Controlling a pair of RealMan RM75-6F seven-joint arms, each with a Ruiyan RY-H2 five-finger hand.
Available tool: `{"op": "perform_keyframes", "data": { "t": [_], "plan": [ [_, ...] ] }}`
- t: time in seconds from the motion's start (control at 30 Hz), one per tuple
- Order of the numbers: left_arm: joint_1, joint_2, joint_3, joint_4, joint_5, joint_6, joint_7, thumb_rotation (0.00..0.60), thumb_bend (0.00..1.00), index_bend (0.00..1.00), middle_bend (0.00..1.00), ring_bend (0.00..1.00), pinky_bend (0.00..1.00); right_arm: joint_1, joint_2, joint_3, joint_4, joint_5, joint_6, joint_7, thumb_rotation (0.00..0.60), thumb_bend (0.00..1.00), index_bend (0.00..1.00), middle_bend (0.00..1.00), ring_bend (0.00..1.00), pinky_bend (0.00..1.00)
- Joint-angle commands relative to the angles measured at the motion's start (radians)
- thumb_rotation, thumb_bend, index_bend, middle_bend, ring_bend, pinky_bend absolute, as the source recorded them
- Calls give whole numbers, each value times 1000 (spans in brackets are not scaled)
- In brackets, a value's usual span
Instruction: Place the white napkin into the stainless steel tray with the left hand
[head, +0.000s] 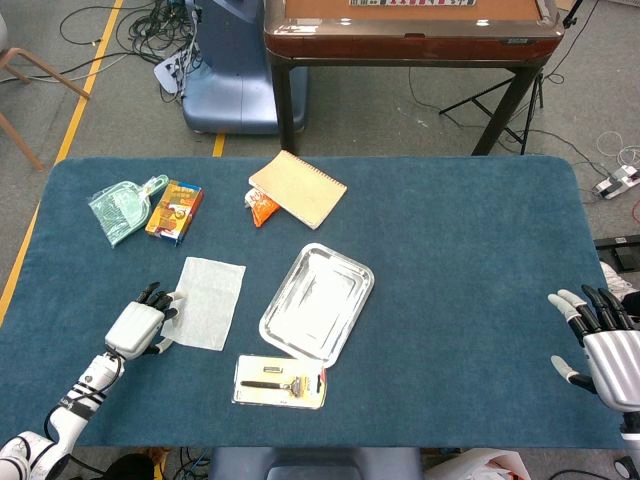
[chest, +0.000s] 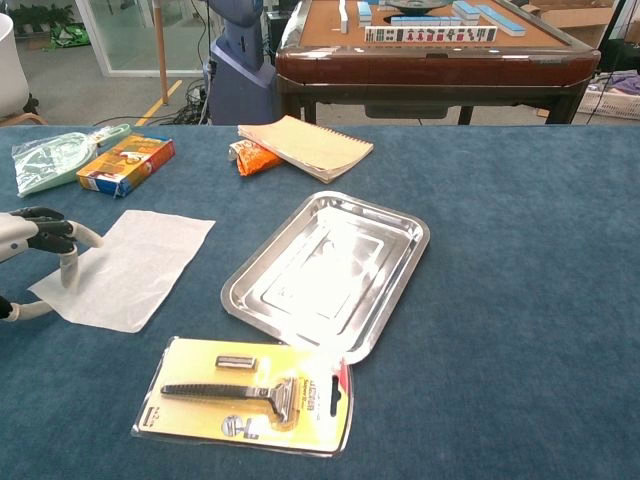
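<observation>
The white napkin (head: 206, 301) (chest: 130, 266) lies flat on the blue tablecloth, left of the stainless steel tray (head: 296, 325) (chest: 395, 285). My left hand (head: 143, 321) (chest: 42, 246) sits at the napkin's near-left corner, its fingers spread and reaching over the napkin's edge; whether they touch it is not clear. Nothing is held in it. The tray holds nothing. At the table's right edge my right hand (head: 603, 347) hovers with fingers spread apart and nothing in them; the chest view does not show it.
A packaged razor (head: 281, 381) (chest: 248, 394) lies just in front of the tray. At the back are a spiral notebook (head: 297, 188) (chest: 305, 146), an orange packet (head: 261, 208), a colourful box (head: 174, 211) (chest: 125, 164) and a green bagged item (head: 124, 208) (chest: 52, 157).
</observation>
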Motion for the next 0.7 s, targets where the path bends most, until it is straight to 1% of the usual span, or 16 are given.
{"op": "perform_keyframes", "data": {
  "t": [0.03,0.33,0.53,0.7],
  "plan": [
    [-3,0,1,0,-2,1,-12,600,320,533,197,181,55,0,0,0,-2,0,0,-1,600,197,156,175,51,93],
    [-5,11,-4,-28,-18,5,-58,600,377,577,205,186,55,-5,2,1,-5,-5,8,-1,600,197,156,175,51,93],
    [-13,36,-17,-71,-21,23,-79,600,385,592,223,207,55,-7,3,1,-5,-6,12,1,600,198,156,175,51,93],
    [-38,89,-57,-183,-33,42,-93,600,387,588,227,207,55,-9,-2,1,0,-7,13,4,600,198,156,175,51,93]
  ]
}}
